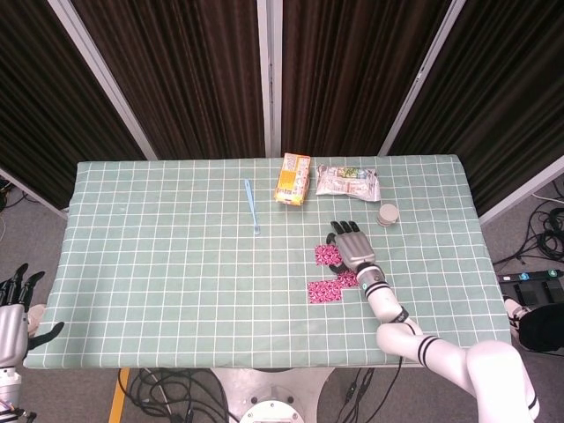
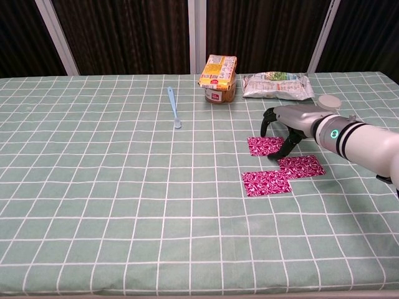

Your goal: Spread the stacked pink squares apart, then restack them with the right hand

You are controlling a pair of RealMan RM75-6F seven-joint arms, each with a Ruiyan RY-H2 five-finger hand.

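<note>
Three pink patterned squares lie on the green checked cloth: a far one (image 2: pixel 263 146) (image 1: pixel 326 255), a right one (image 2: pixel 302 166) and a near one (image 2: pixel 266 182) (image 1: pixel 323 292). My right hand (image 2: pixel 283 124) (image 1: pixel 352 248) arches over the far square's right side with its fingers spread and pointing down; a dark fingertip (image 2: pixel 274 155) touches the cloth between the far and right squares. It holds nothing. In the head view the right square is mostly hidden under the wrist. My left hand (image 1: pixel 18 304) hangs off the table at the lower left, fingers apart and empty.
A blue spoon (image 2: pixel 173 107) lies at the back centre. A yellow snack box (image 2: pixel 218 70) sits on a jar, with a foil snack bag (image 2: pixel 277 86) and a small round lid (image 2: pixel 328 101) to its right. The table's front edge (image 2: pixel 199 291) runs near.
</note>
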